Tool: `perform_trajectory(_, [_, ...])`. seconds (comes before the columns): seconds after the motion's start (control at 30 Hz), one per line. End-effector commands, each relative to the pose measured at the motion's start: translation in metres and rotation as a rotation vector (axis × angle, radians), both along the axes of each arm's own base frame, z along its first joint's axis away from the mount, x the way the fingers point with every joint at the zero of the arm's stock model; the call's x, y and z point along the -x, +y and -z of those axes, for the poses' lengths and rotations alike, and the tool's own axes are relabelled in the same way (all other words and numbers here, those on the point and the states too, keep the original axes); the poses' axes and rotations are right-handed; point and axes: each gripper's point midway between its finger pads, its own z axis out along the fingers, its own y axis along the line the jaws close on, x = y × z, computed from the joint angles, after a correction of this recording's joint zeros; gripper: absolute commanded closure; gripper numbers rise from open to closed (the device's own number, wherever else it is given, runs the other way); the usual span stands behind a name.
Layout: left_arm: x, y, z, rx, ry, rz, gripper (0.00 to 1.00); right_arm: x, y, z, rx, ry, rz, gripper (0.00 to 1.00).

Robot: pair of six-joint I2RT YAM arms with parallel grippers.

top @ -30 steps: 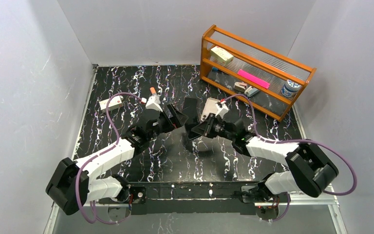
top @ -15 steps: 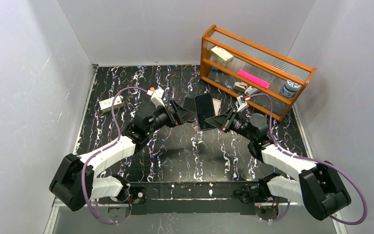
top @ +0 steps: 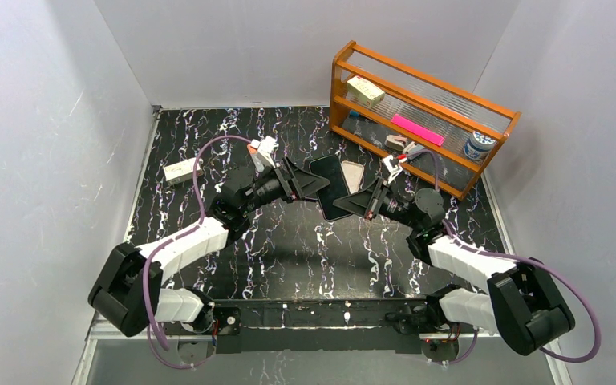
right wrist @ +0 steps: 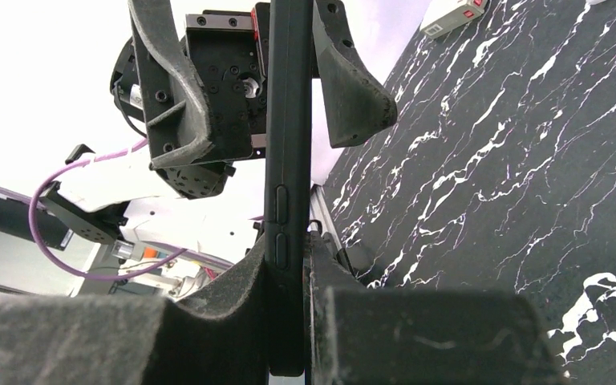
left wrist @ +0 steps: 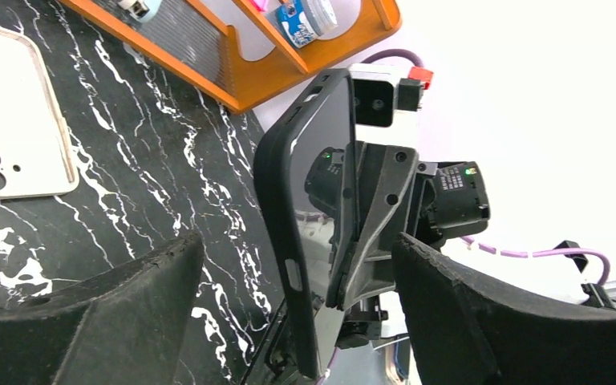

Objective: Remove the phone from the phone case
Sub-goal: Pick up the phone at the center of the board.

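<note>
A phone in a black case (top: 330, 186) is held up off the table, edge on in both wrist views. My right gripper (top: 354, 202) is shut on its near end, and in the right wrist view (right wrist: 289, 249) its pads press both faces of the cased phone (right wrist: 287, 160). My left gripper (top: 309, 183) is open, with its fingers (right wrist: 168, 80) either side of the phone's far end. In the left wrist view the cased phone (left wrist: 301, 241) stands between the spread left gripper (left wrist: 295, 241) fingers with a gap on each side.
An empty pale phone case (top: 354, 175) lies on the black marbled table, also in the left wrist view (left wrist: 8, 120). An orange wooden rack (top: 417, 112) with small items stands at the back right. A small white box (top: 178, 170) lies at the left.
My right gripper has brought the cased phone up. My left gripper has moved right, and its open fingers now straddle the phone's end.
</note>
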Motion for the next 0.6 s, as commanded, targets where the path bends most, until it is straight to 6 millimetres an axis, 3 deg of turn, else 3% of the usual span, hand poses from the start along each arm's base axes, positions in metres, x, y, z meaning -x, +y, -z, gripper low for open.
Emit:
perform_trajectory(0.0, [0.002, -0.005, -0.025, 0.067, -0.043, 0.040, 0.19, 0.009, 0.003, -0.046, -0.100, -0.163, -0.048, 0.99])
perform_trajectory(0.3, [0.007, -0.013, -0.026, 0.100, -0.029, 0.077, 0.48, 0.013, 0.020, -0.046, -0.104, -0.165, -0.105, 0.99])
perform_trajectory(0.43, [0.009, -0.009, -0.029, 0.106, -0.042, 0.066, 0.78, 0.012, 0.023, -0.044, -0.104, -0.159, -0.108, 0.97])
perform_trajectory(0.57, [0.010, -0.007, -0.031, 0.106, -0.056, 0.059, 0.99, 0.013, 0.022, -0.040, -0.089, -0.172, -0.106, 0.88])
